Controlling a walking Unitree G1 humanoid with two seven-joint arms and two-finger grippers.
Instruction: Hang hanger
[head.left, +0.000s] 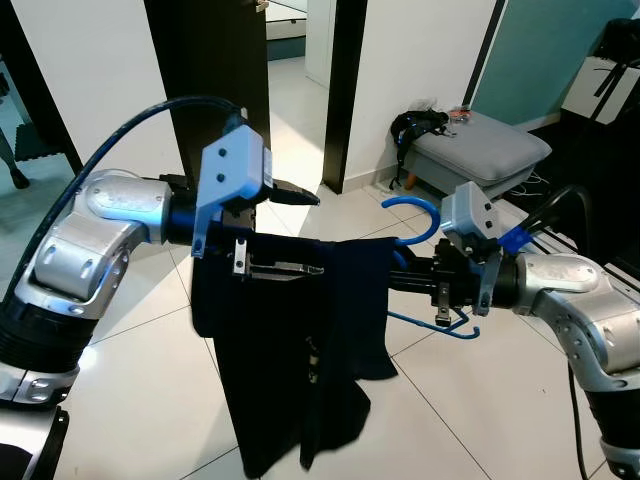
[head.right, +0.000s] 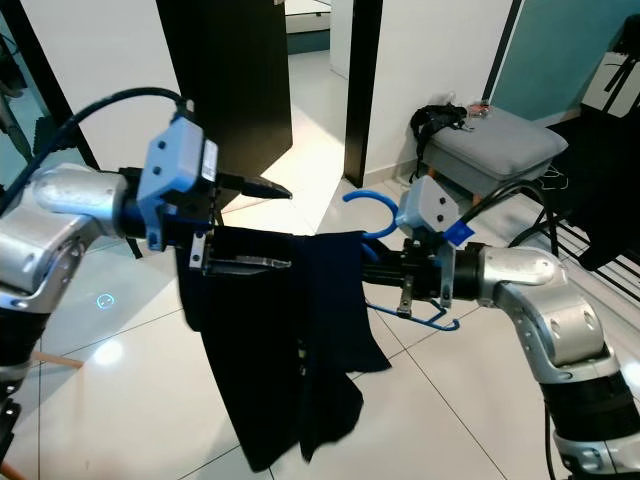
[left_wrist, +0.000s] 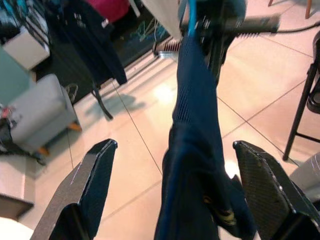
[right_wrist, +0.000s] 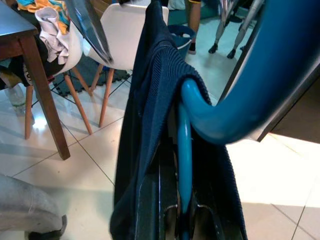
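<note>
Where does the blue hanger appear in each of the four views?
Left eye: hanger, right of centre, in the right gripper.
Right eye, centre.
Left wrist: top centre.
Right wrist: close up, centre right.
Shared landmark: the dark garment draped over it.

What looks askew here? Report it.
The dark garment sits lopsided on the blue hanger, bunched toward the left gripper and sagging unevenly. The right gripper holds the hanger roughly upright, its hook pointing up and away.
</note>
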